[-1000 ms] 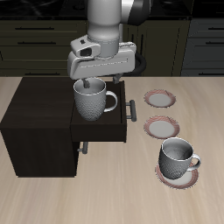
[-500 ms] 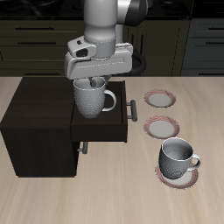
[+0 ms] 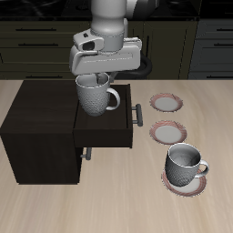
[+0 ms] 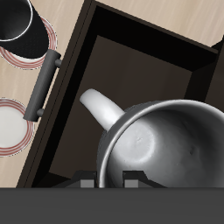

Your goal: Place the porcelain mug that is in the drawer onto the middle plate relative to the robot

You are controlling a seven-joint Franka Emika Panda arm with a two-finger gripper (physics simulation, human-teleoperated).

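Note:
The porcelain mug [image 3: 95, 96] hangs from my gripper [image 3: 93, 80], which is shut on its rim and holds it a little above the open drawer [image 3: 104, 136]. The mug is upright with its loop handle turned toward the plates. In the wrist view the mug [image 4: 162, 144] fills the lower right of the frame over the dark drawer floor [image 4: 131, 70], and the gripper [image 4: 109, 179] clamps the rim wall. The middle plate [image 3: 168, 133] lies bare on the table beside the drawer and shows in the wrist view too [image 4: 10, 127].
A second grey mug [image 3: 185, 162] stands on the plate nearest the table's front edge [image 3: 185, 182]. A third, bare plate [image 3: 166, 102] lies farther back. The drawer's dark grey bar handle [image 3: 137, 113] sticks out toward the plates. The dark cabinet [image 3: 36, 127] holds the drawer.
My gripper has risen with the porcelain mug in it, lifting the mug from inside the drawer to just above it. Nothing else has moved.

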